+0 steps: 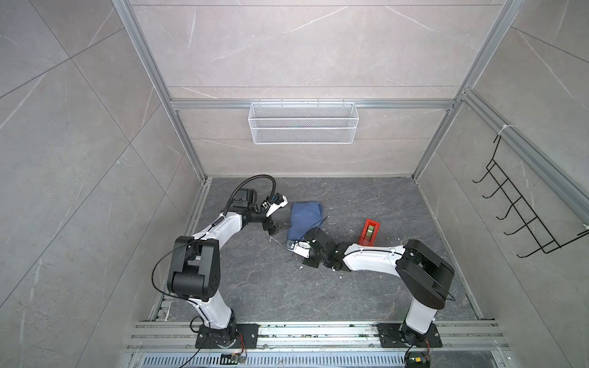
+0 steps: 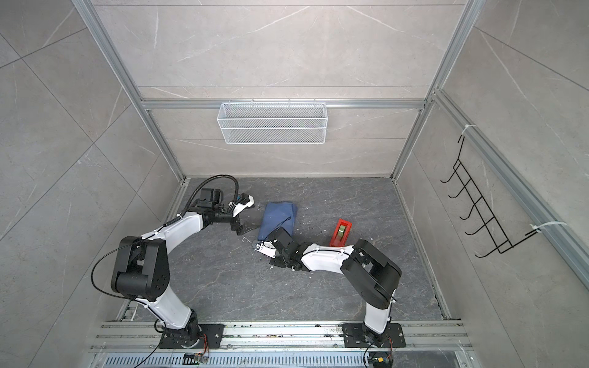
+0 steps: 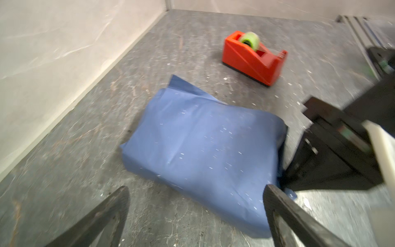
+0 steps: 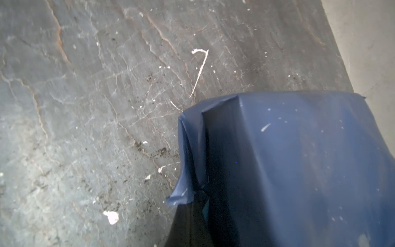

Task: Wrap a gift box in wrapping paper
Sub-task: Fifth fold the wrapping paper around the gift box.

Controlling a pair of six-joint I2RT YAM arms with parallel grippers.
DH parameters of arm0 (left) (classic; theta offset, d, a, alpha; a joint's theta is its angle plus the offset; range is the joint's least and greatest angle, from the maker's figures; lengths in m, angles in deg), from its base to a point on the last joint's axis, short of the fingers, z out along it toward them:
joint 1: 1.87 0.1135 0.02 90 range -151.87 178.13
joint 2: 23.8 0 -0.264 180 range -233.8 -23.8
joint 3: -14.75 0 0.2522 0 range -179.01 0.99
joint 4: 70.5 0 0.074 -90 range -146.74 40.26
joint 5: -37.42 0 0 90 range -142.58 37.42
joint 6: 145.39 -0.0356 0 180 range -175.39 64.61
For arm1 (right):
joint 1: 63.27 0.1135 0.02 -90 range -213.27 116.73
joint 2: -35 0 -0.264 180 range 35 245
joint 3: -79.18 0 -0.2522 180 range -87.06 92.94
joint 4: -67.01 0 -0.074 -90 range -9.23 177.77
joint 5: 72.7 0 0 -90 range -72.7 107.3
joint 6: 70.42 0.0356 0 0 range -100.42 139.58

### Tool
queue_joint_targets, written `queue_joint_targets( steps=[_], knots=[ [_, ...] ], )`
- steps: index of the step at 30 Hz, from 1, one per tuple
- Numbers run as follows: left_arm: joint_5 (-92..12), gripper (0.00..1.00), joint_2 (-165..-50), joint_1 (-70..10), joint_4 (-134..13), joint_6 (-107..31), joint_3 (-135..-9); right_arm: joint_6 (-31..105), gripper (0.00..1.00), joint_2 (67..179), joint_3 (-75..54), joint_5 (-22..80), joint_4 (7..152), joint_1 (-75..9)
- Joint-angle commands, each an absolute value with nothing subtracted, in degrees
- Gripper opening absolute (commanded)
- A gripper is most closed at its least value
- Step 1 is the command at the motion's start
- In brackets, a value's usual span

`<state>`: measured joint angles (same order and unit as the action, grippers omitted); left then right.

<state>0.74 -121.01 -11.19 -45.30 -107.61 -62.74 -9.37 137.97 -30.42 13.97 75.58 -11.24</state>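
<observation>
Wrapping paper [image 1: 304,223], a creased blue sheet bundled lengthwise near-to-far, lies just right of the spread left hand [image 1: 274,230]; the right hand [image 1: 292,244], pressed together, sits at its near end.

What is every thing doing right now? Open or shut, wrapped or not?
wrapping paper: folded into a parcel, lying flat on the table.
gift box: out of sight, presumably inside the paper.
tape dispenser: upright, roll loaded.
left gripper: open, empty, beside the parcel.
right gripper: shut at the parcel's end; whether it pinches paper is unclear.
wire basket: hanging, looks empty.
hook rack: hanging, nothing on it.
</observation>
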Motion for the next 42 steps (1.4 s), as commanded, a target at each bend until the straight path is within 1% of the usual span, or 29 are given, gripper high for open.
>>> queue_joint_targets(
  steps=[1, 4, 8, 12, 19, 20, 24, 26, 31, 34, 38, 39, 42],
  knots=[
    [9.2, 1.0, -118.9, -10.4, -44.0, -120.2, -60.9, -4.0, 0.0, 135.3, -32.8, 14.8, 70.8, -11.7],
    [10.3, 1.0, -118.3, -10.3, -44.0, -126.3, -58.3, -2.1, 0.0, 133.8, -34.9, 15.8, 67.1, -11.8],
    [11.3, 1.0, -118.6, -10.4, -45.3, -136.0, -54.8, 0.3, 0.0, 134.4, -36.5, 15.9, 64.2, -12.1],
    [11.1, 1.0, -118.1, -10.4, -53.6, -135.9, -50.7, 2.0, 0.0, 134.9, -37.4, 17.0, 61.5, -12.1],
    [9.3, 1.0, -118.0, -11.7, -54.7, -146.3, -46.6, 4.6, 0.0, 136.4, -38.3, 17.8, 57.6, -12.3],
    [8.4, 1.0, -118.3, -12.2, -56.7, -147.1, -45.6, 4.6, 0.0, 136.7, -38.3, 18.0, 57.2, -12.2],
    [2.2, 1.0, -119.6, -14.8, -68.3, -144.8, -42.3, 5.3, 0.0, 138.0, -37.6, 18.8, 57.4, -12.3],
    [0.9, 1.0, -119.9, -15.5, -73.9, -140.1, -41.8, 5.2, 0.0, 138.4, -37.1, 20.2, 58.2, -12.2],
    [-2.3, 1.0, -122.2, -17.0, -72.8, -145.4, -42.0, 6.2, 0.0, 139.7, -37.2, 20.8, 56.7, -12.3],
    [-3.5, 0.98, -122.3, -17.7, -75.4, -145.6, -40.5, 6.8, 0.0, 139.9, -37.7, 21.7, 55.3, -12.2],
    [-5.3, 0.97, -124.6, -18.4, -79.7, -149.4, -37.9, 6.7, 0.0, 141.5, -37.3, 21.8, 55.8, -12.1],
    [-6.2, 0.97, -124.6, -18.7, -79.7, -149.9, -37.6, 6.9, 0.0, 141.5, -37.5, 21.8, 55.7, -12.1],
    [-7.4, 0.9, -125.0, -19.1, -79.8, -149.8, -37.4, 6.2, 0.0, 141.3, -38.0, 21.6, 55.3, -11.8]
  ],
)
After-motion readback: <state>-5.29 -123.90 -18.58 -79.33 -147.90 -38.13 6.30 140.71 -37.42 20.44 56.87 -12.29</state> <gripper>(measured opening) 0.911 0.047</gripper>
